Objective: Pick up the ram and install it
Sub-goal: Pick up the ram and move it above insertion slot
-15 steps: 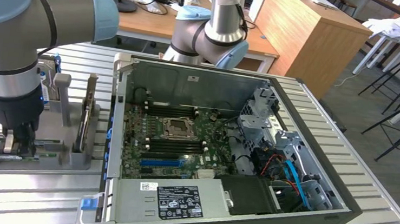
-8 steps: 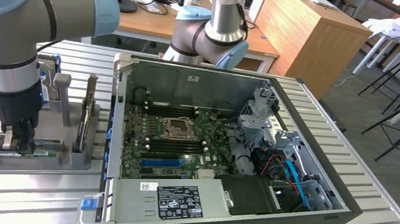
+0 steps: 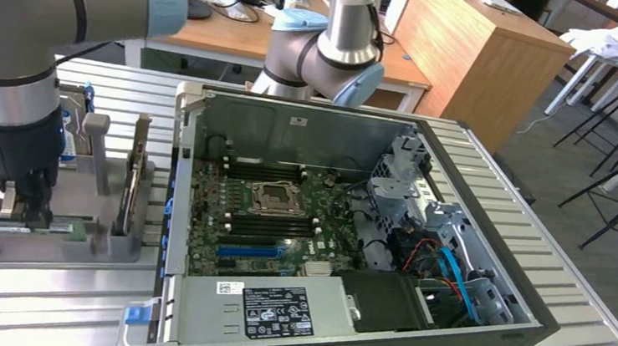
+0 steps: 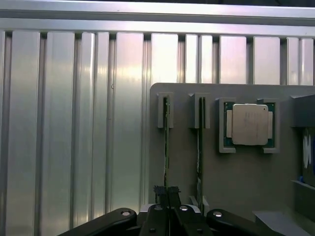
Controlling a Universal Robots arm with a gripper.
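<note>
The gripper (image 3: 24, 208) is clenched on the upper edge of the ram (image 3: 52, 230), which hangs on edge just above the gray holder (image 4: 246, 187) directly beneath it. The stick looks light, thin and stiff, yet fragile. It is probably best pinched mid-length across its flat faces and kept upright, sparing the contacts
</note>
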